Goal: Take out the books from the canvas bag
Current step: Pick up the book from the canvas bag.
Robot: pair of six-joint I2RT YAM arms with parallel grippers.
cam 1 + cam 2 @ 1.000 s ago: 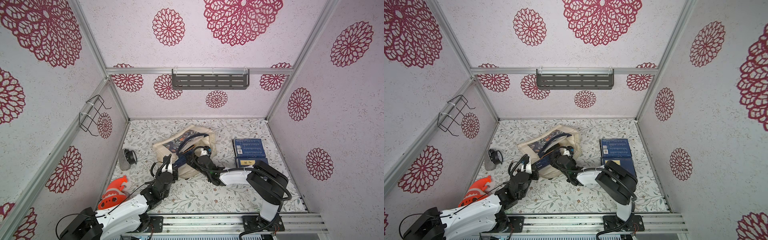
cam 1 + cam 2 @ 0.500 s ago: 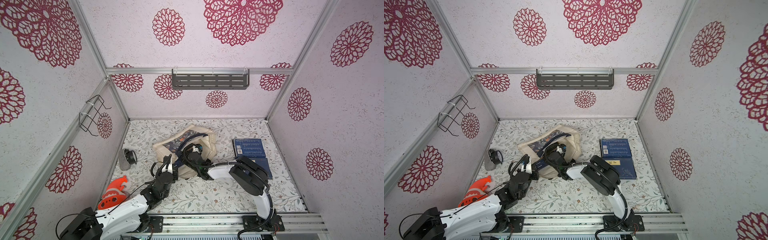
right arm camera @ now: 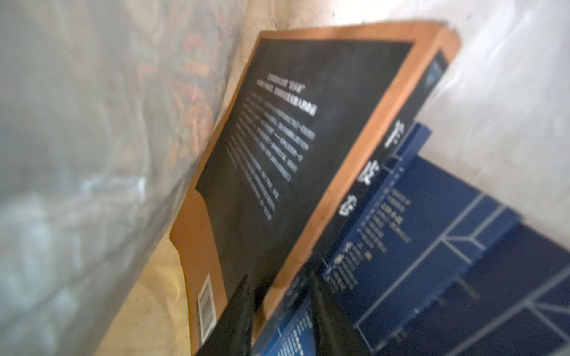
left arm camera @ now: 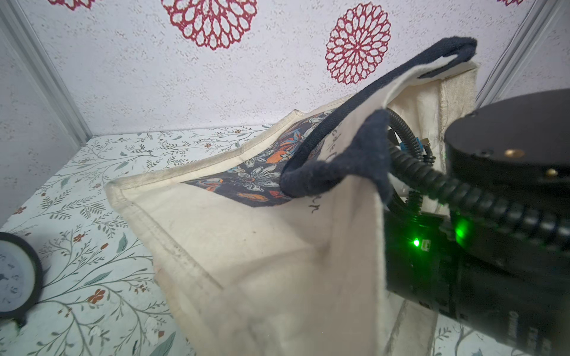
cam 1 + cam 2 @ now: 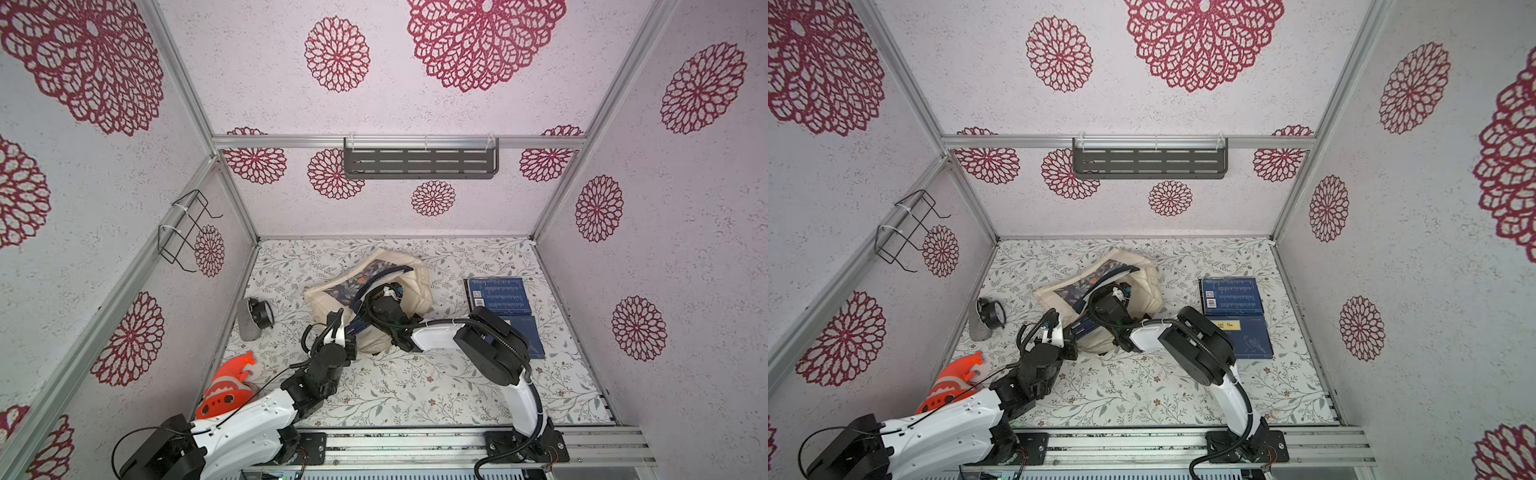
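The cream canvas bag (image 5: 409, 286) lies on its side mid-table, its navy handle (image 4: 320, 175) looping over the mouth. My left gripper (image 5: 340, 318) is shut on the bag's near rim, and cloth hides its fingers in the left wrist view. My right wrist (image 5: 384, 309) reaches into the mouth. Inside, my right gripper (image 3: 277, 276) straddles a corner of the orange-edged book (image 3: 308, 129), jaws narrow but apart. Blue books (image 3: 431, 262) lie beside it. Two dark-blue books (image 5: 498, 295) (image 5: 1250, 340) rest on the table to the right.
A small round clock (image 5: 255, 316) stands left of the bag, and an orange toy (image 5: 226, 386) lies by the left arm's base. A wire rack (image 5: 185, 228) hangs on the left wall. A grey shelf (image 5: 419, 162) is on the back wall.
My right arm has pushed further into the bag and its jaws have narrowed around the orange-edged book. The left gripper has kept its hold and place.
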